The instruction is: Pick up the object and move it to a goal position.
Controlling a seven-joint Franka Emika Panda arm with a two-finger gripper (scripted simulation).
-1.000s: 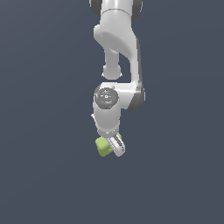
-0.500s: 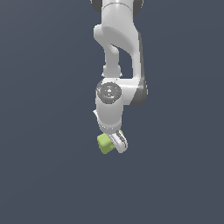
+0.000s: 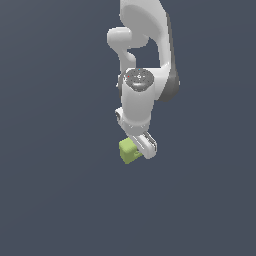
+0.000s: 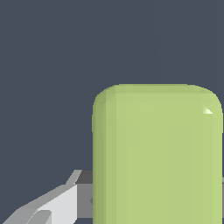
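Observation:
The object (image 3: 128, 151) is a small lime-green rounded block, held at the tip of the white arm, lifted above the dark grey floor. My gripper (image 3: 137, 149) is shut on it, one white finger (image 3: 146, 145) lying across its side toward the exterior view's right. In the wrist view the object (image 4: 157, 153) fills much of the picture as a rounded green slab, with one grey-white finger (image 4: 52, 203) showing beside it. No goal marker shows in either view.
A uniform dark grey surface (image 3: 50, 200) surrounds the arm. The white arm's links (image 3: 142, 50) rise above the gripper to the picture's upper edge.
The arm has carried the object slightly upward and toward the exterior view's right. The grip on it has stayed the same.

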